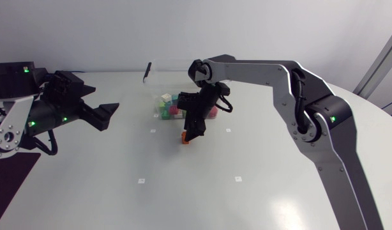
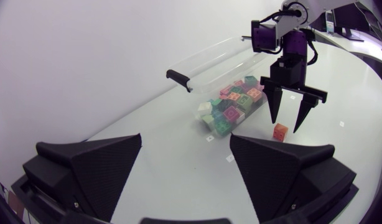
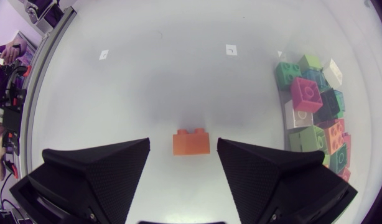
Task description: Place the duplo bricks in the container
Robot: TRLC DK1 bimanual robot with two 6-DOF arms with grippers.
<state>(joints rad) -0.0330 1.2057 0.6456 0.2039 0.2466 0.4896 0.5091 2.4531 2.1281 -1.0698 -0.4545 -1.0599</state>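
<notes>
An orange duplo brick (image 1: 184, 137) (image 2: 280, 131) (image 3: 191, 142) lies on the white table just in front of the clear container (image 1: 159, 70) (image 2: 209, 62). Several coloured bricks (image 1: 170, 105) (image 2: 231, 102) (image 3: 312, 112) lie inside the container. My right gripper (image 1: 191, 135) (image 2: 285, 124) (image 3: 183, 145) points down over the orange brick. It is open, with the brick between its fingers and a gap showing on each side. My left gripper (image 1: 110, 117) (image 2: 185, 138) stands open and empty at the table's left, facing the container from a distance.
The container has a black handle (image 2: 179, 80) at its left end. Small white markers (image 1: 142, 181) dot the tabletop. A dark mat (image 1: 7, 176) lies at the front left corner, under the left arm.
</notes>
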